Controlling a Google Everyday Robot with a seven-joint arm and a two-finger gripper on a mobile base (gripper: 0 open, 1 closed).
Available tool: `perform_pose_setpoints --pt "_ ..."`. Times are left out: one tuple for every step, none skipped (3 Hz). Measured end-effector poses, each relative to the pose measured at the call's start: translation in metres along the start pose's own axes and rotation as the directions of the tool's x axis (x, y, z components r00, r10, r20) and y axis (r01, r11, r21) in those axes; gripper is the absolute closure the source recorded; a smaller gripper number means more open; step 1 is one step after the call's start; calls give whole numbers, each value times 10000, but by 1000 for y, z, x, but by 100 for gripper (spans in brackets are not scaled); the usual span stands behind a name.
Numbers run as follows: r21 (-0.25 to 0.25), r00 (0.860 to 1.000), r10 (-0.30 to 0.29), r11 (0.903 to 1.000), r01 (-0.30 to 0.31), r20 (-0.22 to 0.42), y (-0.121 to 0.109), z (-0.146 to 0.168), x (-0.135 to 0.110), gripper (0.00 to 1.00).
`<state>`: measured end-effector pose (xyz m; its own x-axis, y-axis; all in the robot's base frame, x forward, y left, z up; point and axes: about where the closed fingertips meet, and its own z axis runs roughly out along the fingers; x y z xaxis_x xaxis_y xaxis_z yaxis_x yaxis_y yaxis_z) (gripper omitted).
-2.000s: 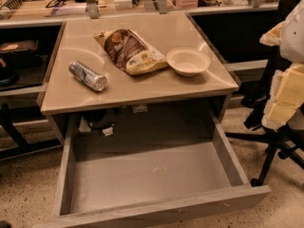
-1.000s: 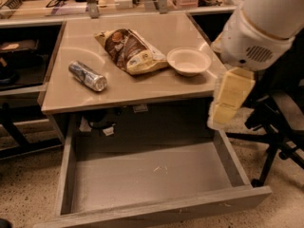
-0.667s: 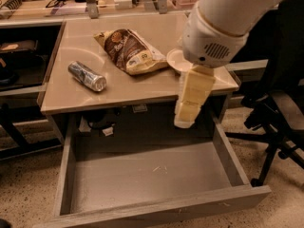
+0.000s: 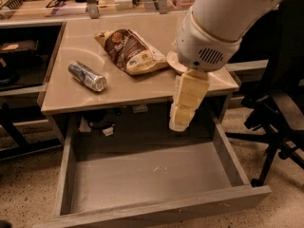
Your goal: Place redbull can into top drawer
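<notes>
My gripper hangs at the table's front right edge, above the top drawer, and I cannot tell if it is apart or together. The redbull can lies on its side at the table's left, well apart from the gripper. I judge the drawer stands pulled out, ready to receive the can after I pick it up.

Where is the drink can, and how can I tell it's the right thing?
Look at the tan tabletop above the open top drawer. On its left part lies the redbull can, on its side, apart from the brown snack bag, while the tool hangs at the right edge. It is the only shiny silver tube there.
</notes>
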<state>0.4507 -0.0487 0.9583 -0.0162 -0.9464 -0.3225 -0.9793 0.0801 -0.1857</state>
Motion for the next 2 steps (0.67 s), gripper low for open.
perform_pose_setpoints --pt "195 9979 108 9997 -121 643 -13 26 -31 0" --pt "390 9923 543 9975 -590 1109 -50 43 -59 0"
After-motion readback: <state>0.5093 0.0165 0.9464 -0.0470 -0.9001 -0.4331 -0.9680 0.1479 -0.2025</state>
